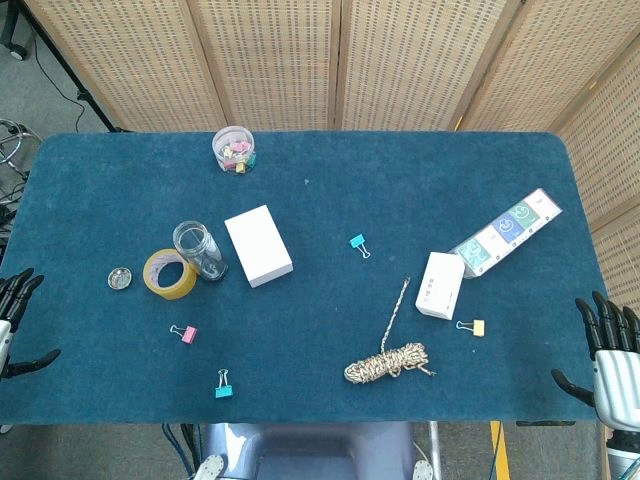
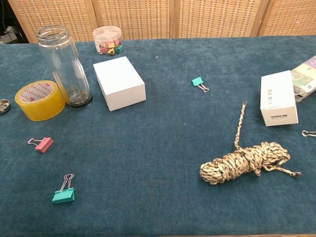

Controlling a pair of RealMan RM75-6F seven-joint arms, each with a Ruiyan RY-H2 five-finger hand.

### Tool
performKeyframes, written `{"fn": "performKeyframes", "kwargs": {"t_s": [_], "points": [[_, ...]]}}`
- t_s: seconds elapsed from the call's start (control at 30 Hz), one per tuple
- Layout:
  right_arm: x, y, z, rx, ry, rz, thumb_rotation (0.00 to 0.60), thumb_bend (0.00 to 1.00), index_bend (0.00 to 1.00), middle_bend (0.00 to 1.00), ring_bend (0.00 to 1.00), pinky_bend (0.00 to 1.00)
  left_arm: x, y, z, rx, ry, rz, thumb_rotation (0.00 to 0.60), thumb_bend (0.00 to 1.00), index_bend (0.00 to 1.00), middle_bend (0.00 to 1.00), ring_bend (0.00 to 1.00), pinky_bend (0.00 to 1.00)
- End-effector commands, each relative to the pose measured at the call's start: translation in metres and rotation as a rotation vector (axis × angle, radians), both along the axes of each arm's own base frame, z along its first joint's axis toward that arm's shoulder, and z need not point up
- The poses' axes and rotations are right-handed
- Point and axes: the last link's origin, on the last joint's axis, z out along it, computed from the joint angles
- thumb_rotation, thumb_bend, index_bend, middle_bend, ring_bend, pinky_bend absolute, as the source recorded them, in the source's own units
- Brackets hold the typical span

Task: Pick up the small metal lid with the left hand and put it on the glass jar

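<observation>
Blue felt covered the table [image 1: 420, 190]. My left hand [image 1: 15, 320] and right hand [image 1: 608, 350] hung at its two side edges, fingers spread, holding nothing. Upright and uncapped, the clear glass jar [image 2: 64, 64] touched a yellow tape roll [image 2: 39, 101]; the small round metal lid [image 1: 120, 278] lay just left of the roll.

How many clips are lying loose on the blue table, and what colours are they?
Pink binder clip: 1
Teal binder clips: 2
Yellow binder clip: 1
Total: 4 loose clips. More sit in the small clear tub, too jumbled to count.
</observation>
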Motion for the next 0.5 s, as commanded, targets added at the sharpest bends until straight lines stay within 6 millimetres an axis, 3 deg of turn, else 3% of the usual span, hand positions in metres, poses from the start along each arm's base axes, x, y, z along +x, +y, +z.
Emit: {"fn": "performKeyframes", "kwargs": {"t_s": [0.03,0.3,0.4,0.5], "points": [[0.0,0.0,0.0,-0.001,0.0,0.0,0.6,0.0,0.0,0.0,0.0,0.0,0.0,0.0,0.0,-0.003,0.0,0.001,0.6,0.0,0.0,0.0,0.0,0.0],[-0.001,0.0,0.0,0.005,-0.011,-0.007,0.6,0.0,0.0,0.0,0.0,0.0,-0.002,0.001,0.001,-0.002,-0.001,0.028,0.6,0.0,0.0,0.0,0.0,0.0],[-0.001,-0.001,0.001,0.0,-0.015,-0.007,0.6,0.0,0.0,0.0,0.0,0.0,-0.008,0.01,0.002,-0.007,-0.005,0.071,0.6,0.0,0.0,0.0,0.0,0.0],[-0.002,-0.001,0.001,0.001,-0.025,-0.01,0.6,0.0,0.0,0.0,0.0,0.0,-0.014,0.031,0.001,-0.04,-0.047,0.118,0.6,0.0,0.0,0.0,0.0,0.0]]}}
